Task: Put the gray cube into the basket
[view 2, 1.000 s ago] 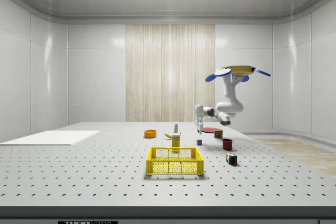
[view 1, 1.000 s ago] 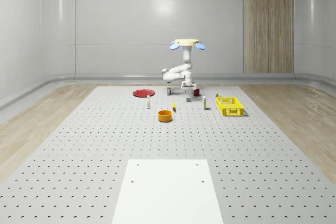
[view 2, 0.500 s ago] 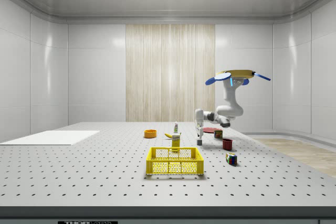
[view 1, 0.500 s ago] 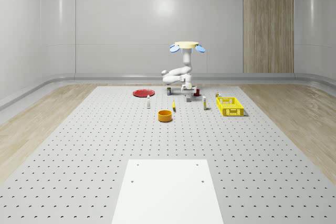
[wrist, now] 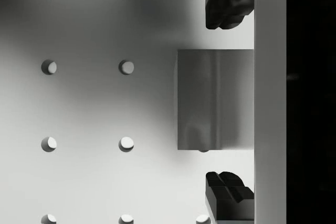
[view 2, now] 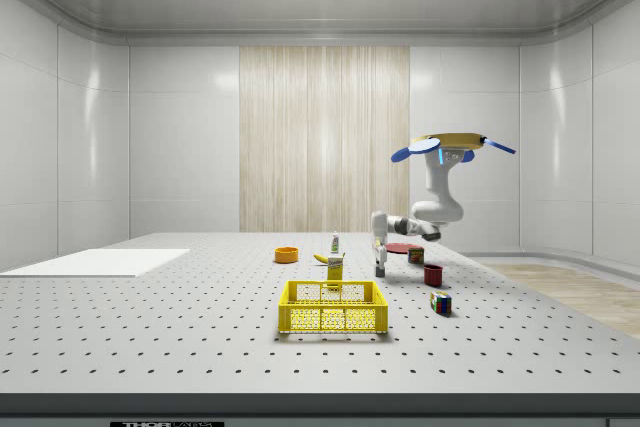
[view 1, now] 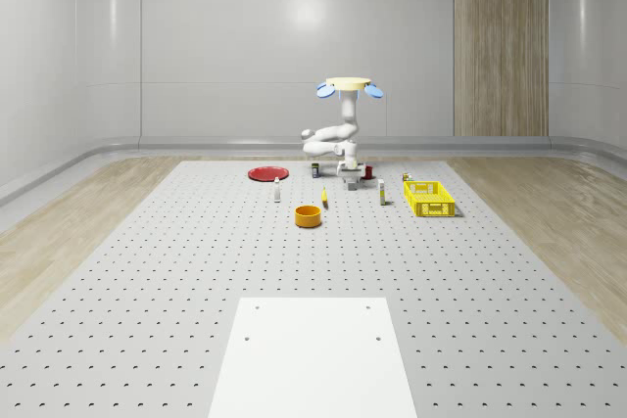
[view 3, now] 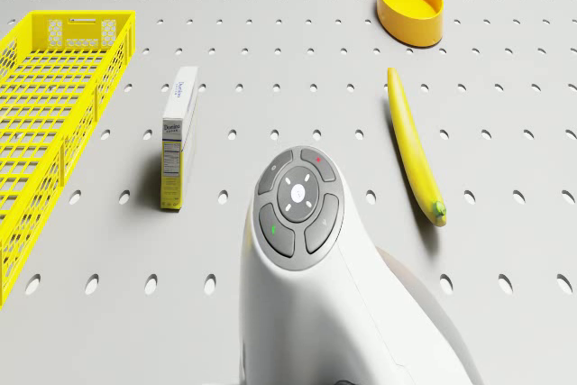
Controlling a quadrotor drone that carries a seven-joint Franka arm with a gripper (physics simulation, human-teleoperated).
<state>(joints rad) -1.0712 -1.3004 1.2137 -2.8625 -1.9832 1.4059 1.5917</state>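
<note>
Above the far end of the perforated table, the drone hovers with its arm folded down, the gripper lowered over the gray cube. Its fingers stand spread, one on each side of the cube with a gap, not touching. The cube rests on the table, the yellow basket at its four o'clock in the whole-scene view.
</note>
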